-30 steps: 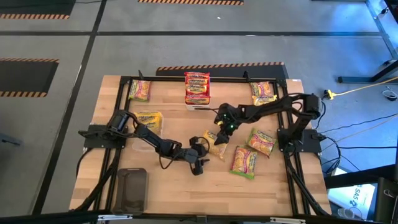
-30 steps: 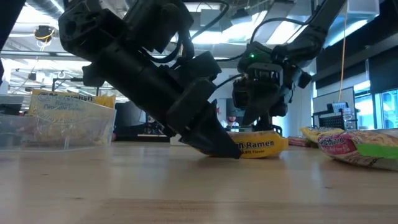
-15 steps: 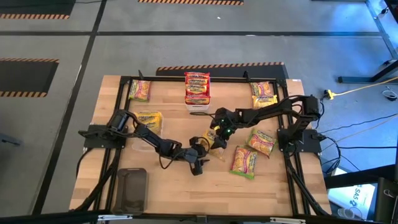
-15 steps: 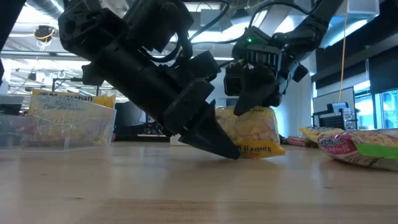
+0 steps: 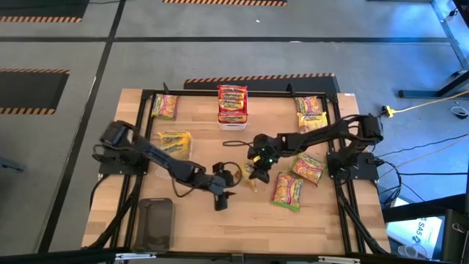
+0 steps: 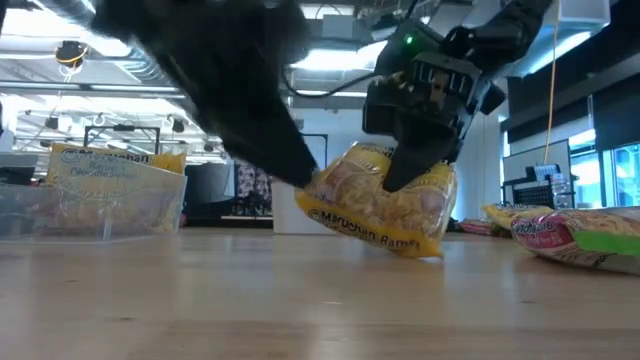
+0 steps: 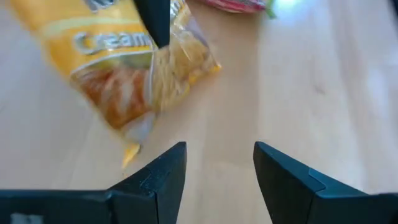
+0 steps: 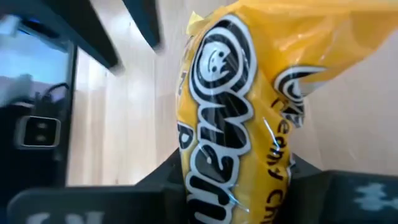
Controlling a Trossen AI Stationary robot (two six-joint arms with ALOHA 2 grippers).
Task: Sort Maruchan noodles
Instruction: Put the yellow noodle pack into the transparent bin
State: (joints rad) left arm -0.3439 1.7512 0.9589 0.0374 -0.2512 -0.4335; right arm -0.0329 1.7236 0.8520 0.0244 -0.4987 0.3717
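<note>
A yellow noodle packet [image 6: 385, 205] sat near the middle of the desk [image 5: 198, 220], tilted up on one edge, its lower corner close to or touching the wood. The right pincer [image 6: 415, 165] was clenched on this packet from above; the right wrist view showed the crinkled yellow wrapper [image 8: 239, 124] filling the space between its dark fingers [image 8: 155, 193].

The left pincer [image 5: 220, 198] hung just left of the packet in the high view, low over the desk, its two fingers [image 7: 158, 177] apart and holding nothing, with bare wood between them.

Two green-and-pink packets [image 5: 288, 191] lay right of centre. A stack of red-banded packets [image 5: 232, 103] stood at the top middle of the frame, a single packet [image 5: 165, 106] at the upper left corner of the desk, and two more at the upper right. One more yellow packet [image 5: 176, 141] lay in a clear bin [image 6: 90, 205] on the left side. A dark tray [image 5: 155, 220] rested at the lower left.
</note>
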